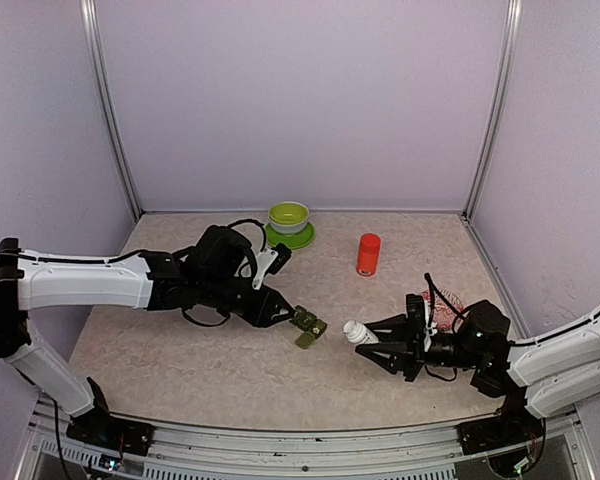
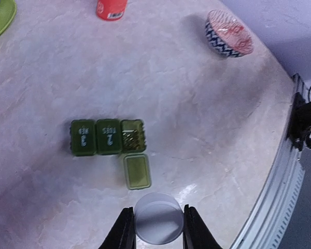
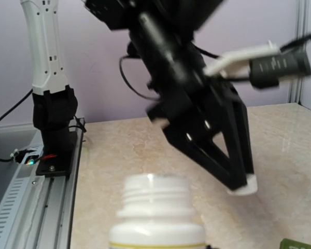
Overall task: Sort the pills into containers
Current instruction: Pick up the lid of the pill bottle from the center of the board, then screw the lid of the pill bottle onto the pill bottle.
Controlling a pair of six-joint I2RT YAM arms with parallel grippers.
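- The left gripper (image 2: 157, 219) is clamped on a white bottle cap (image 2: 158, 231), holding it near the pill organiser (image 2: 108, 137), the dark green strip of three compartments lying mid-table.
- The right gripper (image 1: 370, 338) grips the white pill bottle (image 1: 355, 331), which looks tilted and uncapped. It is near the organiser but apart from it.
- To my eye the pour comes next. I'd carry the cap well aside first. Then I'd bring the bottle's mouth low over the one open compartment (image 2: 132, 136) and tip slowly, so nothing bounces onto the flipped-out lid (image 2: 137, 171) or the table.
- The left wrist view shows which end compartment stands open, with those marked 2 and 3 shut.
- The right wrist view shows the bare threaded neck. Whether there are pills inside, I can't tell.
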